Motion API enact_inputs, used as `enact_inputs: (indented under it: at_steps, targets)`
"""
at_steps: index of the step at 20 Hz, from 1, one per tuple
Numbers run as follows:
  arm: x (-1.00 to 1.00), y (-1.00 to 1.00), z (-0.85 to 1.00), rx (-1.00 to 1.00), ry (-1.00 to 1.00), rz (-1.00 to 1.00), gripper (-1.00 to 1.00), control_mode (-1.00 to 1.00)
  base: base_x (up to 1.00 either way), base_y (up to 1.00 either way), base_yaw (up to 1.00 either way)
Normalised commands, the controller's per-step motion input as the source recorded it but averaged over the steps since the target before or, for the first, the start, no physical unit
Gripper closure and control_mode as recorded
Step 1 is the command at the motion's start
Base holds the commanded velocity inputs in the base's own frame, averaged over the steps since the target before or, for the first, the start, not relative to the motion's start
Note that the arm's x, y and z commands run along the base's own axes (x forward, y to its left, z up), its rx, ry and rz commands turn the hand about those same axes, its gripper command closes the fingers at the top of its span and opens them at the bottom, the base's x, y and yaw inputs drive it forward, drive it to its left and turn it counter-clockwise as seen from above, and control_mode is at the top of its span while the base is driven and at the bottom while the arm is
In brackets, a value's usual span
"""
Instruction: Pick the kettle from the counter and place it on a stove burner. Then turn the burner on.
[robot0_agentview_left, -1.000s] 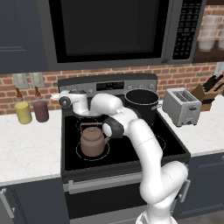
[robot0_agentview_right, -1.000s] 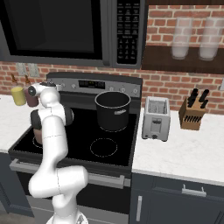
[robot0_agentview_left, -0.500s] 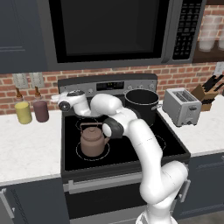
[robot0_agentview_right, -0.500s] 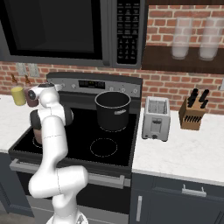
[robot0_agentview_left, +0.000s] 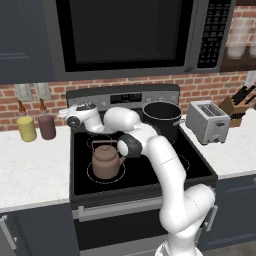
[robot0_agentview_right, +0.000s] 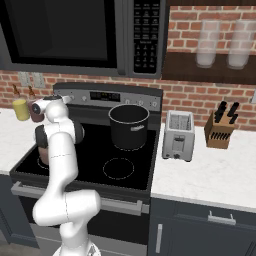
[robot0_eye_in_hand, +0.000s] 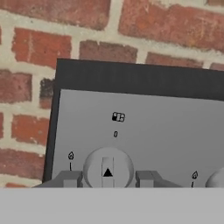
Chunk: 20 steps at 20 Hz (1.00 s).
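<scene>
The brown kettle (robot0_agentview_left: 106, 162) stands upright on the front-left stove burner (robot0_agentview_left: 89, 173), a white ring on the black cooktop. In the right base view my arm hides most of the kettle (robot0_agentview_right: 42, 153). My gripper (robot0_agentview_left: 68, 115) is up at the left end of the stove's grey back panel (robot0_eye_in_hand: 175, 131), well above and behind the kettle. In the hand view the gripper (robot0_eye_in_hand: 107, 177) has a round knob (robot0_eye_in_hand: 107, 164) with a black arrow between its fingertips (robot0_eye_in_hand: 70, 178), which touch the knob's two sides. The white counter (robot0_agentview_left: 30, 170) lies left of the stove.
A tall black pot (robot0_agentview_left: 162, 118) stands on the back-right burner. A toaster (robot0_agentview_left: 207, 120) and a knife block (robot0_agentview_left: 239, 103) are on the right counter. A yellow bottle (robot0_agentview_left: 26, 128) and a maroon bottle (robot0_agentview_left: 47, 126) stand by the brick wall. A microwave (robot0_agentview_left: 125, 35) hangs overhead.
The hand has crept slightly left at the back panel. The kettle, the pot and the rest of the arm have stayed put.
</scene>
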Motion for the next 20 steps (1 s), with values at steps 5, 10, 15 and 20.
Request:
enact_inputs:
  at_steps: [5,10,15,20]
  targets:
    - [0.03,0.00,-0.01,-0.15,0.00,0.00,1.00,-1.00,0.00,0.00,0.00]
    - [0.01,0.00,-0.03,-0.15,0.00,0.00,1.00,-1.00,0.00,0.00,0.00]
    - [0.01,0.00,-0.04,-0.14,0.00,0.00,1.00,-1.00,0.00,0.00,0.00]
    - [0.00,0.00,-0.10,-0.12,0.00,0.00,1.00,-1.00,0.00,0.00,0.00]
